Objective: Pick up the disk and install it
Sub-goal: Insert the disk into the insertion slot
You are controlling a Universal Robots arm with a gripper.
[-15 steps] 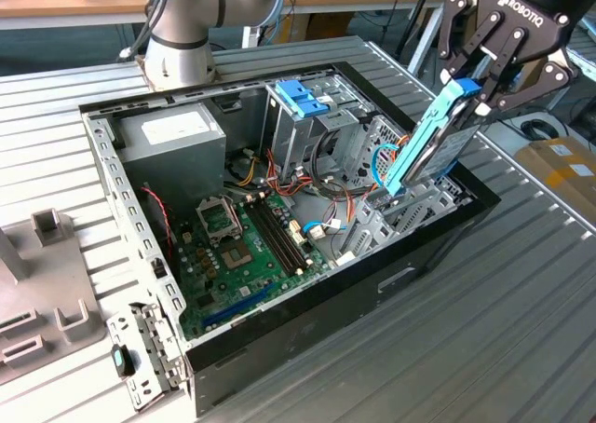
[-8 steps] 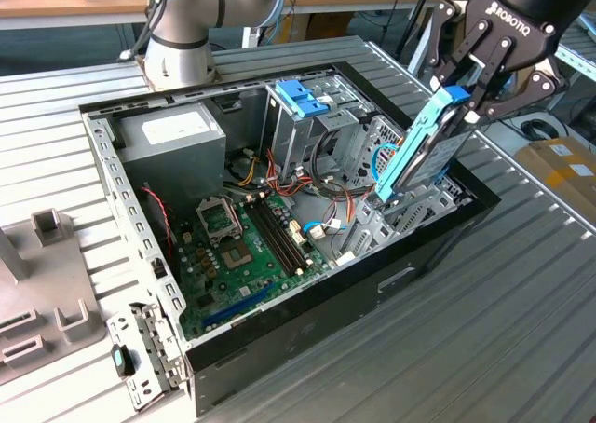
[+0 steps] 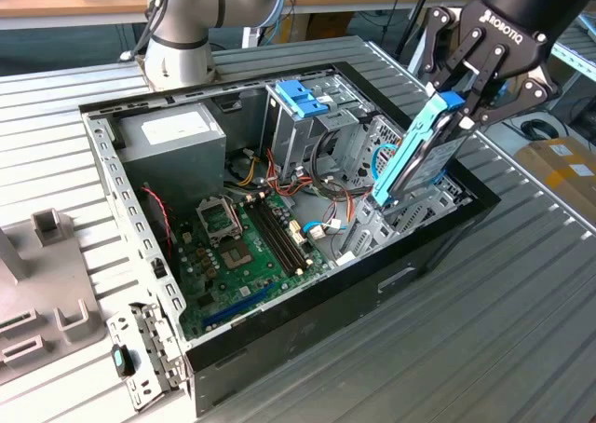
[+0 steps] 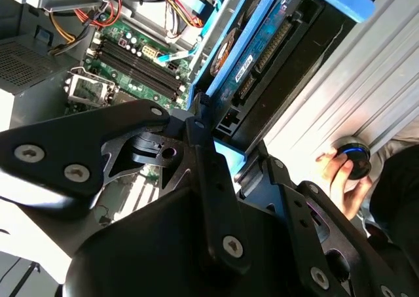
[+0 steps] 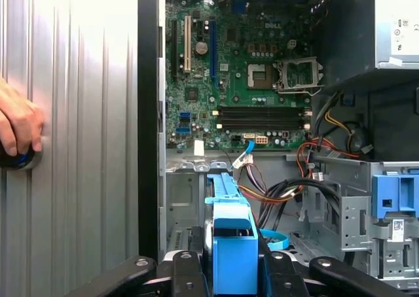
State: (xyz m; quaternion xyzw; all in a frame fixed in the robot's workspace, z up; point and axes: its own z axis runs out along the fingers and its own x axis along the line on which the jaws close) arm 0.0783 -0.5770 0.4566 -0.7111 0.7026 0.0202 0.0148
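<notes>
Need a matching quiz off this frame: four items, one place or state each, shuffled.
Things:
1. disk
2. motherboard
3. power-supply box
4. hand

Places or states:
A. grey, in the corner of the case at the exterior view's left
B. outside the case, on a round black knob on the table
C. tilted, on edge, gripped by the end effector
D. green, flat on the case floor

Pairs: 1-C, 2-D, 3-A, 4-B
</notes>
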